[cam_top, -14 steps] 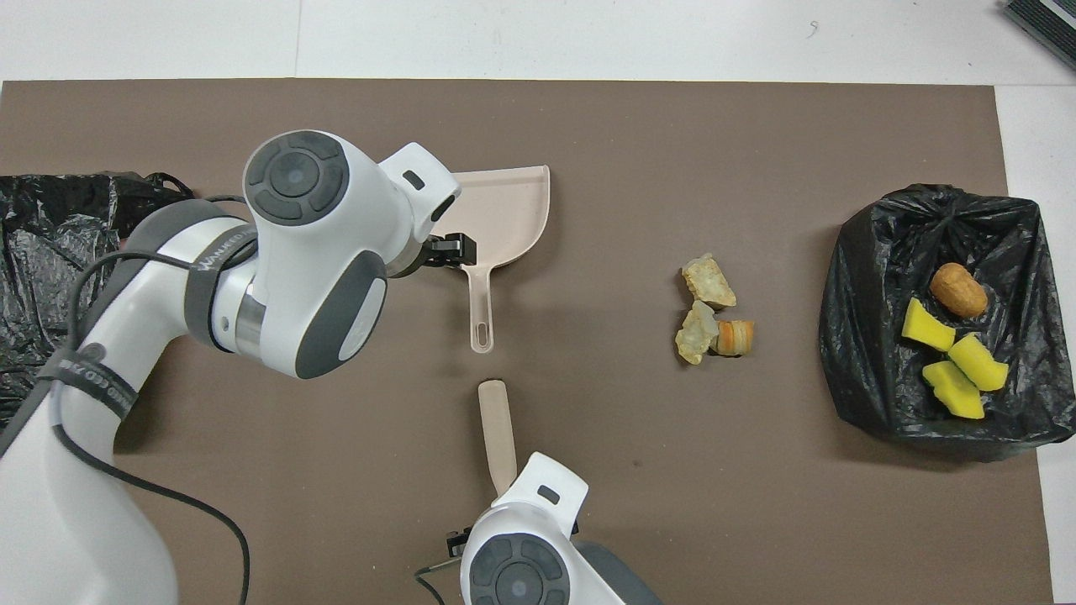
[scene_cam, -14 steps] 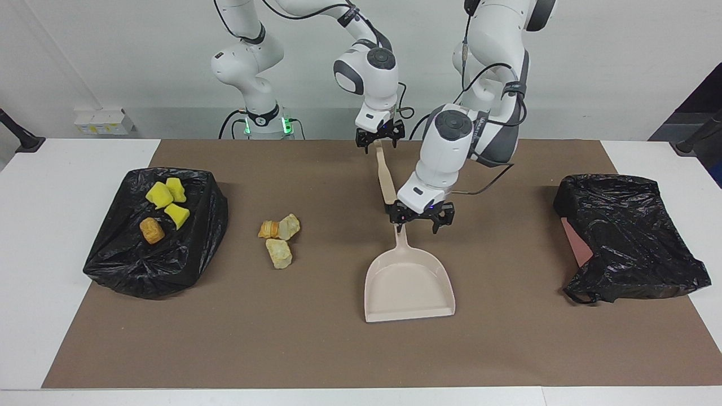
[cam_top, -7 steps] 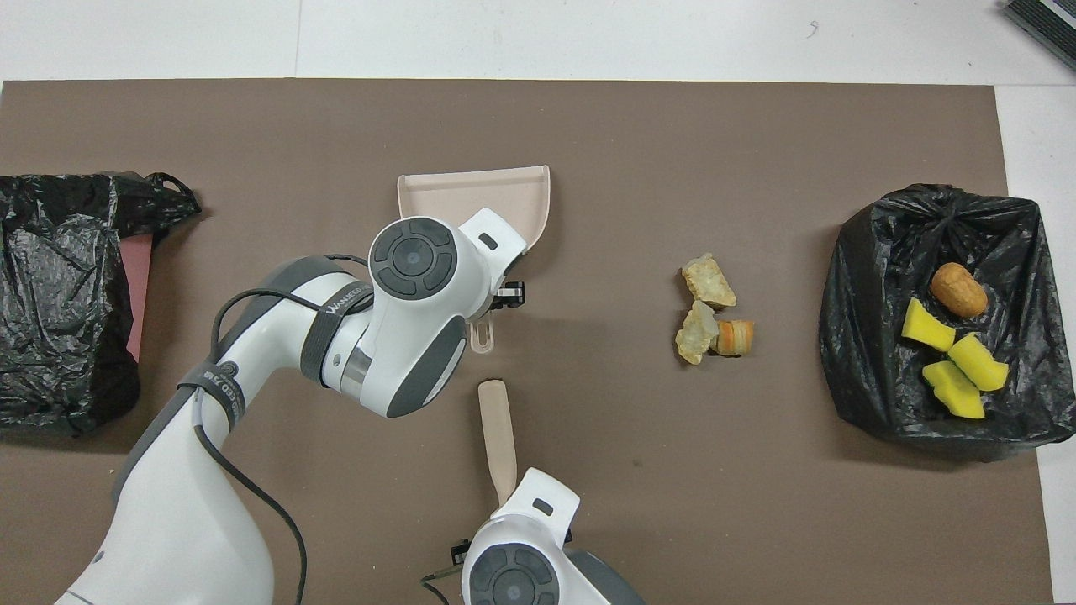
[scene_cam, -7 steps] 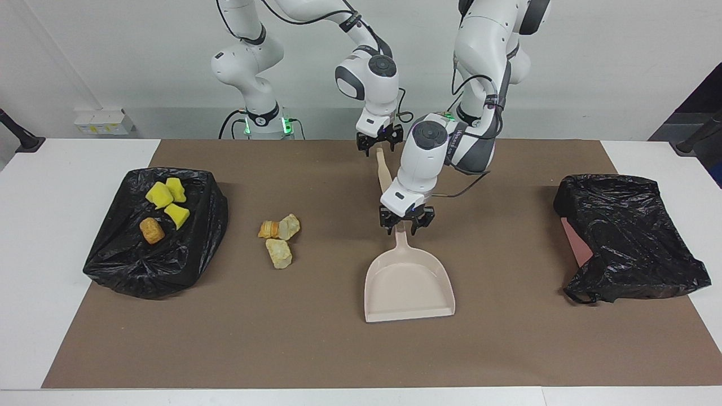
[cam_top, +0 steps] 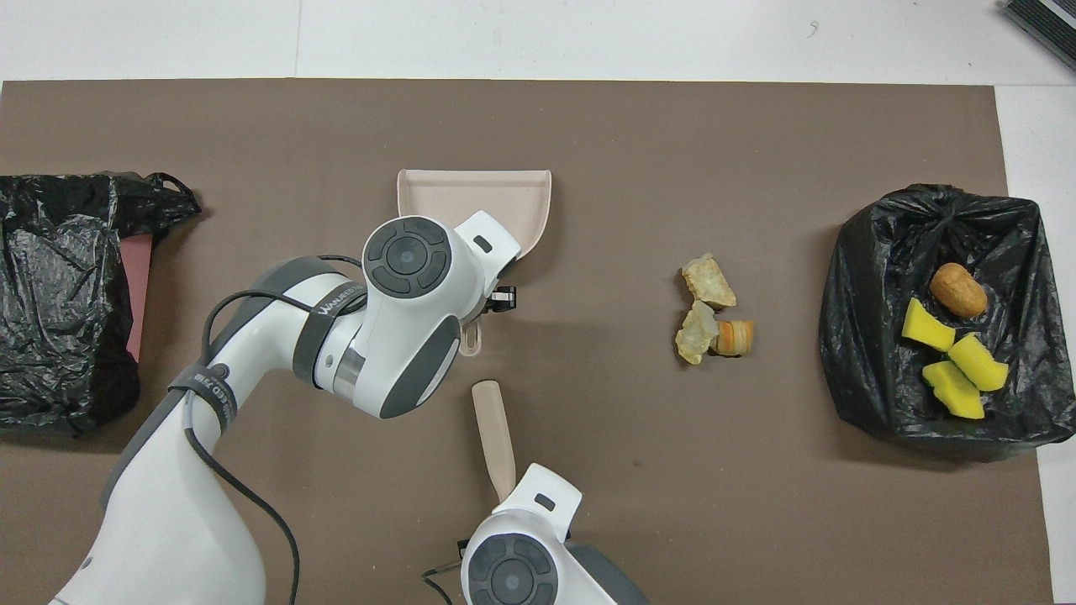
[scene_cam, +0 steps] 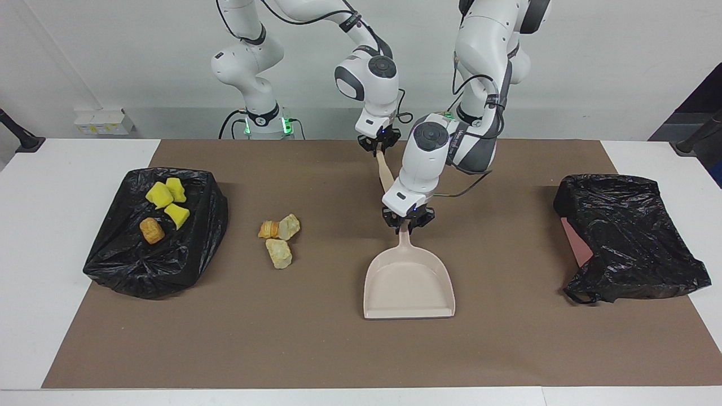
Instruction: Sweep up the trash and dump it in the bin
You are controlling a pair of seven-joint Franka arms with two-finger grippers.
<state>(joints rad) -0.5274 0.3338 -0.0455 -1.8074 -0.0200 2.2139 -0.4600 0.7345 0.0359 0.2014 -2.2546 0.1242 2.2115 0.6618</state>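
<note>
A beige dustpan (scene_cam: 409,285) lies mid-mat, also in the overhead view (cam_top: 471,197). My left gripper (scene_cam: 407,224) is shut on its handle, low at the mat. My right gripper (scene_cam: 379,145) is shut on the top end of a beige flat stick (scene_cam: 386,176), which slants down toward the dustpan handle (cam_top: 494,433). Three trash lumps, pale yellow and orange (scene_cam: 279,238) (cam_top: 710,311), lie on the mat toward the right arm's end. Three yellow sponge chunks (scene_cam: 169,200) (cam_top: 954,361) and a brown roll (scene_cam: 152,230) (cam_top: 958,290) rest on a black bag (scene_cam: 158,265).
A second black bag (scene_cam: 626,237) (cam_top: 50,277) lies at the left arm's end of the brown mat, with a reddish edge (scene_cam: 575,242) showing under it. White table borders the mat (scene_cam: 338,349) on three sides.
My left gripper came down over the dustpan handle and closed on it, and the pan shifted slightly. My right gripper lowered a little and closed on the stick's top end.
</note>
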